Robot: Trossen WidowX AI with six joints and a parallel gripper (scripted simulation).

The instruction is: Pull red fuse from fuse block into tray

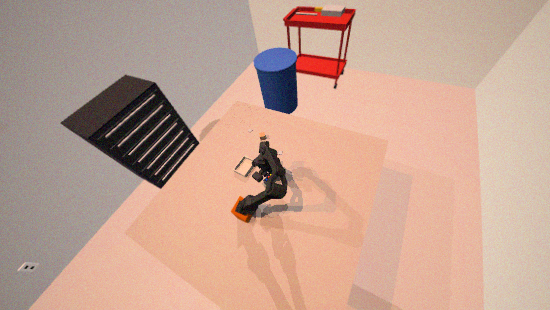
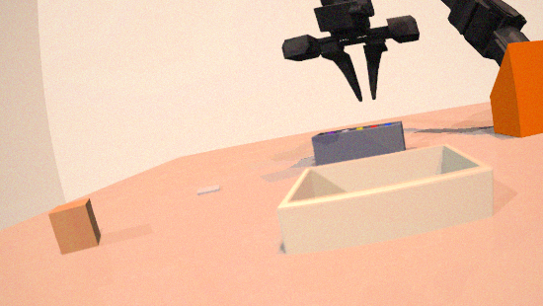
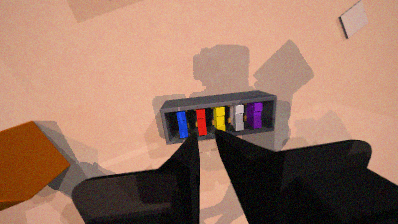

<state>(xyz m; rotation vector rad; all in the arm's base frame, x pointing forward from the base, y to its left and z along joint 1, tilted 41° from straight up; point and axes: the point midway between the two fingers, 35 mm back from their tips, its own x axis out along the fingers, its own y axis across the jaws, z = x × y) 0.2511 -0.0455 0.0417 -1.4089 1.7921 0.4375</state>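
Open air over the block, crowded slots inside it

At frame centre of the wrist view the red fuse [image 3: 201, 122] sits tight between a blue fuse [image 3: 182, 124] and a yellow fuse [image 3: 219, 118] in the fuse block [image 3: 218, 100]; the gripper [image 2: 366, 99] hangs well above, narrowly parted, the tray [image 2: 385, 209] just beside the block.
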